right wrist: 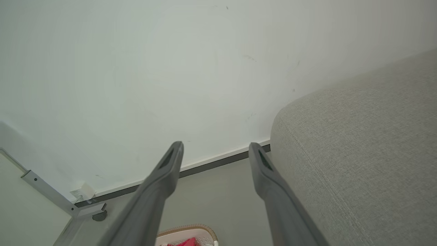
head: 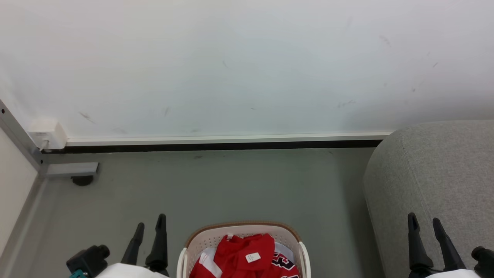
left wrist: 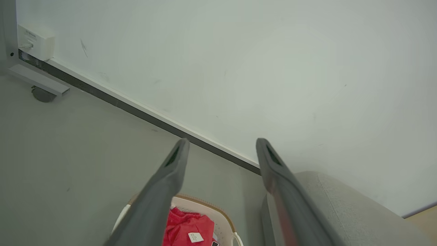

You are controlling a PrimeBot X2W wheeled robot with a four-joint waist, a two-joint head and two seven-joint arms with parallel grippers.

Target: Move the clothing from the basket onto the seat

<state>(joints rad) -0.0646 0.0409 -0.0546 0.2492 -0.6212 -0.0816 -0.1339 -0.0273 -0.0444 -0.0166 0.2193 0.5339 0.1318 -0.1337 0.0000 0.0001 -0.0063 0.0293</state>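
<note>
Basket stands on the grey floor at the bottom centre of the head view, cut off by the lower edge. Clothing lies inside it: bunched red fabric with white trim, black white-edged lettering toward the right, and a small white tag on top. The seat stands to the right of the basket, apart from it, with a strip of floor between them. Its far end comes close to the white wall. The left gripper hangs left of the basket, over the floor, fingers spread and holding nothing. The right gripper hangs in front of the seat's near part, fingers likewise spread and empty. Contact with the upholstery cannot be told.

In the left wrist view, both fingers stand wide apart with nothing between them. The basket's brown rim and the red clothing with its tag show at the bottom edge, partly behind the left-hand finger. A rounded corner of the seat lies behind the right-hand finger.

In the right wrist view, the fingers are parted and empty. The seat takes up the right side. The basket's rim, with a scrap of red inside, shows at the bottom edge between the fingers.
</note>
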